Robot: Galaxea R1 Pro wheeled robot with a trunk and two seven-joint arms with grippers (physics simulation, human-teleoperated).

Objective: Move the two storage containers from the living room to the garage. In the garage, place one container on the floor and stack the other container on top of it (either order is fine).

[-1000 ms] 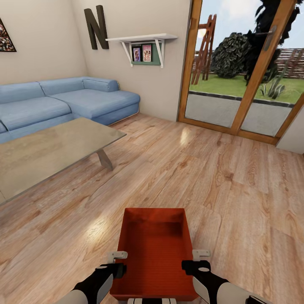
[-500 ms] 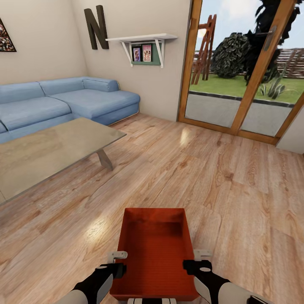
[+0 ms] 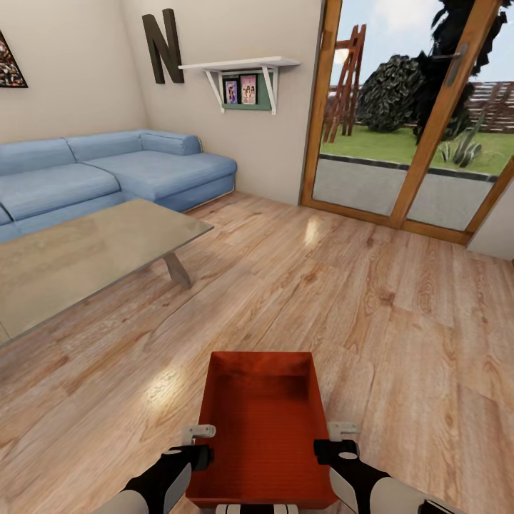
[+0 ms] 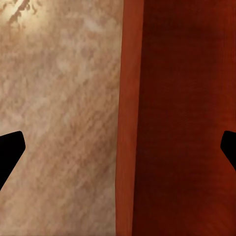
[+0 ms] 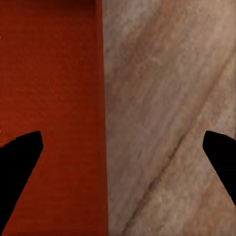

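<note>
red bin (image 3: 260, 428) sits low at the centre of the head view, open top up, over the wood plank floor (image 3: 371, 307) of the living room. left gripper (image 4: 118, 147) straddles the bin's left wall, fingers spread wide, one inside, one outside. right gripper (image 5: 120, 152) does the same on the right wall, also spread wide, not clamped. beige low table (image 3: 86, 257) to the left, blue sofa (image 3: 107, 175) behind it, glazed doors (image 3: 421, 121) at right.
</note>
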